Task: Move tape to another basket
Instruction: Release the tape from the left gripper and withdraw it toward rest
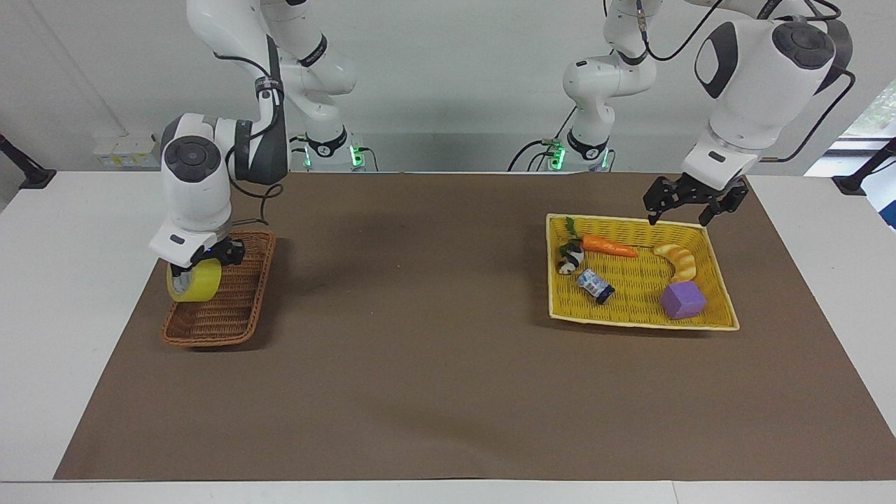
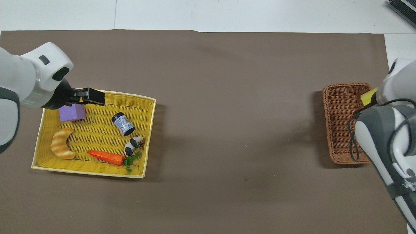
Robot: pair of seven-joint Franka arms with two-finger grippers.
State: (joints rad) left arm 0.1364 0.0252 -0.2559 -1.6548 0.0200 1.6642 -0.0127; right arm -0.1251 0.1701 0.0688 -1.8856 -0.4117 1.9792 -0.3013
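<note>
Facing view gives you the desk (image 1: 448, 392) under its brown mat, with the yellow tray (image 1: 707, 280) at the left arm's end and the wicker basket (image 1: 231, 308) at the right arm's end. Your right claw (image 1: 203, 262) grips the tape (image 1: 194, 283), which hangs low over the basket's outer rim; you cannot tell whether it touches the weave. Your left claw (image 1: 689, 203) hovers with fingers spread wide over the tray's edge farthest from the robots, holding nothing. Inside the tray you have a carrot (image 1: 607, 244), a croissant (image 1: 677, 260), a purple cube (image 1: 682, 300), a small can (image 1: 596, 285) and a panda figure (image 1: 571, 260).
</note>
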